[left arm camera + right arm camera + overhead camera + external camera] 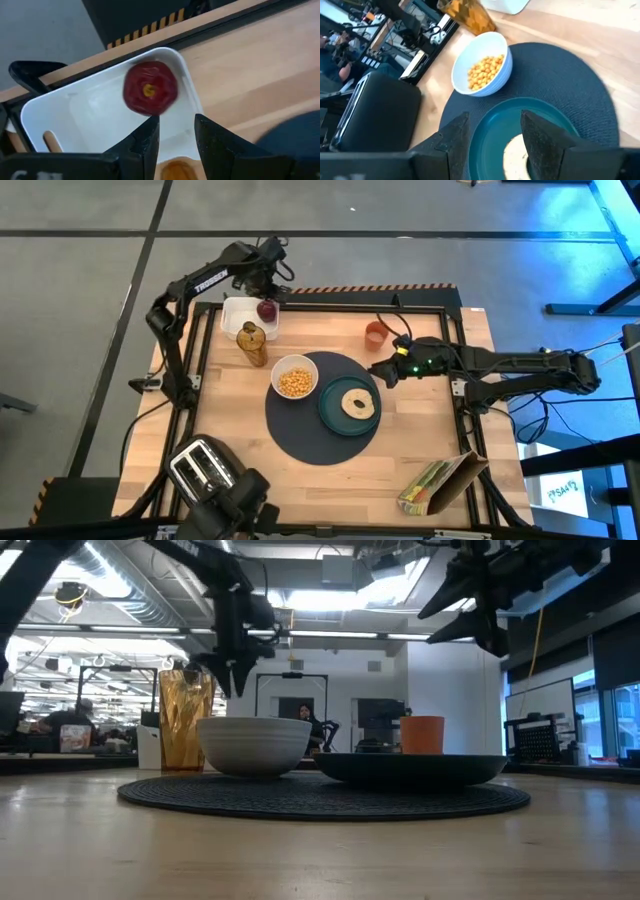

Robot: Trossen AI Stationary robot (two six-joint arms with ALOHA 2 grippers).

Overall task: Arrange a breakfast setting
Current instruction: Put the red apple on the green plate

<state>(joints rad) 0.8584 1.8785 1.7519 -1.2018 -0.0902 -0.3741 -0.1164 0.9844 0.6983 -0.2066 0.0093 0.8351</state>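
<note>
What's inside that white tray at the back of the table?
The white tray holds a red fruit, with the left gripper open just above it. The orange-tipped thing in front of the tray is the amber container; the gripper's body hides the rest of it.

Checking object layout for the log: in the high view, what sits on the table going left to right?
Toaster → amber container → red fruit in the white tray → white bowl of yellow cereal → bagel on the teal plate → orange cup → cereal bag.
</note>
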